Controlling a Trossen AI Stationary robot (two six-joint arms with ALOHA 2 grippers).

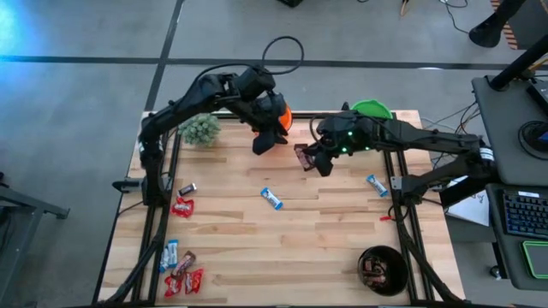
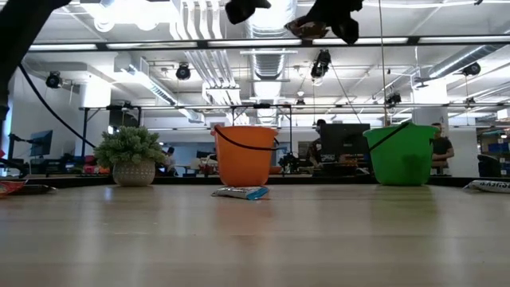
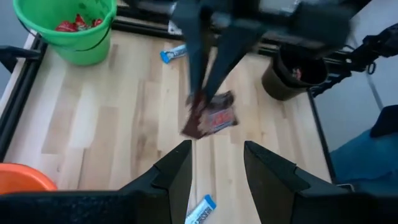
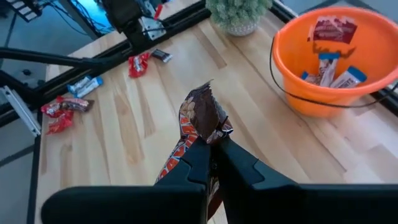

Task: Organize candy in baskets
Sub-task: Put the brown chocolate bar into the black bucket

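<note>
Above table centre: right tool [image 1: 310,157] pinched shut on a dark brown candy bar [image 4: 200,118], lifted clear of the wood, between orange basket [image 1: 283,115] and green basket [image 1: 372,109].
Left tool [image 1: 263,142]: hovering beside orange basket, fingers [image 3: 176,172] parted halfway, empty.
Sorted so far: red wrappers in green basket; blue-and-white bars plus one red in orange basket; brown bars in black basket [image 1: 382,269] at near right corner.
Left to sort: blue-and-white bar [image 1: 271,198] mid-table; another [image 1: 377,185] toward the right edge; mixed pile [image 1: 181,272] at near left corner; red piece [image 1: 181,206] and dark piece [image 1: 187,188] along left side.
Progress, judged: roughly half done.
Materials: crinkly glossy foil wrappers, flat and oblong; smooth round plastic pails with thin wire-like handles; pale planked wood table [image 1: 282,248]; fuzzy potted plant [image 1: 200,129] at far left.
</note>
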